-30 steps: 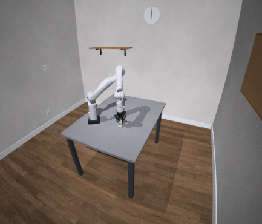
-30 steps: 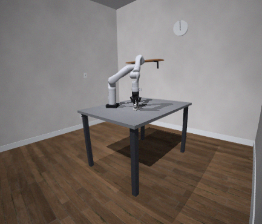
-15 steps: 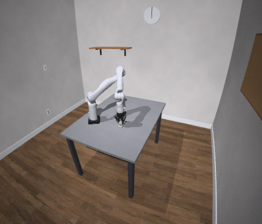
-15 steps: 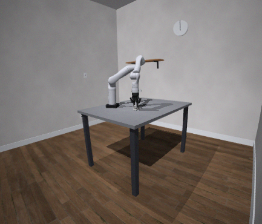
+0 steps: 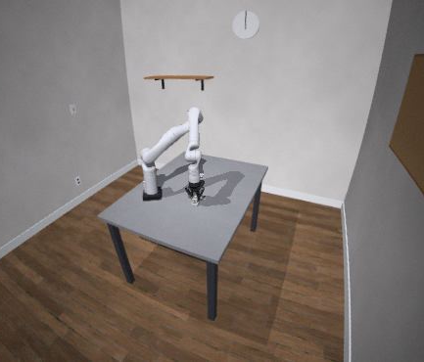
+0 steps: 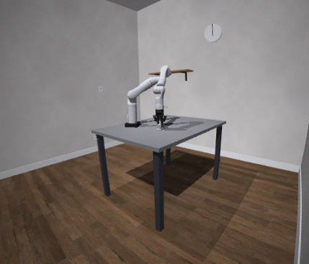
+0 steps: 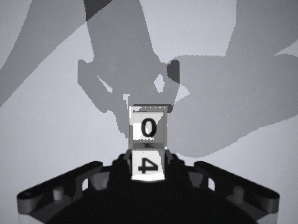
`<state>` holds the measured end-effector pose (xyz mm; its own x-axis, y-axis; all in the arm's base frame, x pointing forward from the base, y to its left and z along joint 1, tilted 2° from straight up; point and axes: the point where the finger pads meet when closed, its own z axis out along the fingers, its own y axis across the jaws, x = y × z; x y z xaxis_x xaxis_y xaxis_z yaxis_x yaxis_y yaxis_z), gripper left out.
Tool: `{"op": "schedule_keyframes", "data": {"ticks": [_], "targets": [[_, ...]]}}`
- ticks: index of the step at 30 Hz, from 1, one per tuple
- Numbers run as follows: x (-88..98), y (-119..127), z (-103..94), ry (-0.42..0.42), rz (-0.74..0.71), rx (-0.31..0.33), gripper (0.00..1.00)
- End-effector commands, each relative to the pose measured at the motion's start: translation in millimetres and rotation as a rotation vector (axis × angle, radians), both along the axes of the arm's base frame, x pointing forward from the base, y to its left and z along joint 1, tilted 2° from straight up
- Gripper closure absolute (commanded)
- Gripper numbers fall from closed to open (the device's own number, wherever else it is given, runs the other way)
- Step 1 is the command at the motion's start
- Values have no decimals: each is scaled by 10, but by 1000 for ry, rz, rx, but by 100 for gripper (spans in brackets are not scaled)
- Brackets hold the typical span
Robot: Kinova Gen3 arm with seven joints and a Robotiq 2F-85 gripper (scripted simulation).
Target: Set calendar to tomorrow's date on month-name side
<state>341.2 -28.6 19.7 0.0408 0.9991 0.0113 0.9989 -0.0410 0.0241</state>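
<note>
The calendar's small pale tray (image 7: 165, 131) is under my gripper (image 5: 195, 195) (image 6: 160, 123) (image 7: 148, 158), low over the table. In the wrist view a white cube (image 7: 148, 127) shows a 0 on its top face, in line with the picture. Nearer the palm, a second white cube (image 7: 148, 165) shows a 4 on its top face, turned a quarter turn. A narrow dark gap lies between the cubes. My fingertips flank the 4 cube closely on both sides, shut on it. It looks slightly larger than the 0 cube. The side digits, month name and tray floor are hidden.
The grey table (image 5: 176, 225) (image 6: 132, 137) carries the arm's black base (image 5: 152, 195) (image 6: 132, 125) to the left of the calendar. Shadows of the arm fall around the tray. A wooden shelf (image 5: 178, 77) (image 6: 189, 71) is on the wall behind.
</note>
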Motion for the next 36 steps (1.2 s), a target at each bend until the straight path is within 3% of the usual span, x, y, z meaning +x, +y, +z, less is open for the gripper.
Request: {"op": "schedule_keyframes", "data": {"ticks": [1, 36], "targets": [[3, 0, 4, -1, 0, 0, 72], [5, 0, -51, -1, 0, 0, 72]]}}
